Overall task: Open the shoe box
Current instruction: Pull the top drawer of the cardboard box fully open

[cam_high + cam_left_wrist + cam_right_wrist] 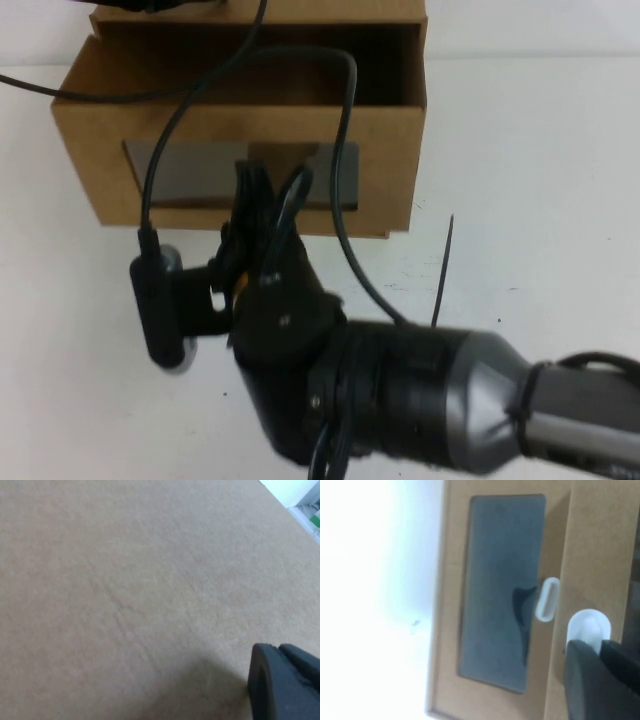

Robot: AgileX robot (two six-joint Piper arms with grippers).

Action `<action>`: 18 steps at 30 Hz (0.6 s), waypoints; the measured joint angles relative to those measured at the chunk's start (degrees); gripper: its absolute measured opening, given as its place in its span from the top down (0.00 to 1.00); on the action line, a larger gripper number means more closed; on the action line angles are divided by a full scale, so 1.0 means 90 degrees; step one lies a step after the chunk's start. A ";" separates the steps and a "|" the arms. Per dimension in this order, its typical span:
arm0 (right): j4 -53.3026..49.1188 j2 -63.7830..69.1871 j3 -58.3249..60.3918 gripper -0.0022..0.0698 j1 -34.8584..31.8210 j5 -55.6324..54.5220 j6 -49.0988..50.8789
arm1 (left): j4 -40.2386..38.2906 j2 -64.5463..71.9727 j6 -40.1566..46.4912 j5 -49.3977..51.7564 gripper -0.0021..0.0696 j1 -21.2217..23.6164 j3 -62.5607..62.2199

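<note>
The brown cardboard shoe box (90,140) stands at the back of the table, and its front panel has a dark window (185,172). Behind that panel's top edge a dark gap (270,60) shows. My right gripper (256,195) reaches to the front panel at the window, fingers shut together. In the right wrist view the window (502,590) is close, with a white oval fitting (547,599) and a white round tab (588,625) just past my right gripper (600,647). My left gripper (278,649) hovers close over plain cardboard (125,580), its fingers together.
Black cables (345,150) loop from my right arm across the box front. A thin black strip (442,268) lies on the white table (540,180) to the right of the box. The left arm's dark body (135,5) shows at the top edge.
</note>
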 joint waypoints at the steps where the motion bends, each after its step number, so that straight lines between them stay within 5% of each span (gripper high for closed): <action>1: 0.0069 -0.0031 0.0031 0.96 0.0072 0.0065 0.0015 | 0.0000 0.0000 -0.0015 0.0000 0.97 0.0000 0.0000; 13: 0.0360 -0.0048 0.0074 0.96 0.0231 0.0283 0.0040 | 0.0011 0.0000 -0.0029 0.0000 0.97 0.0000 0.0000; 18: 0.0415 -0.0048 0.0074 0.80 0.0243 0.0306 0.0040 | 0.0011 0.0000 -0.0029 0.0000 0.97 0.0000 0.0000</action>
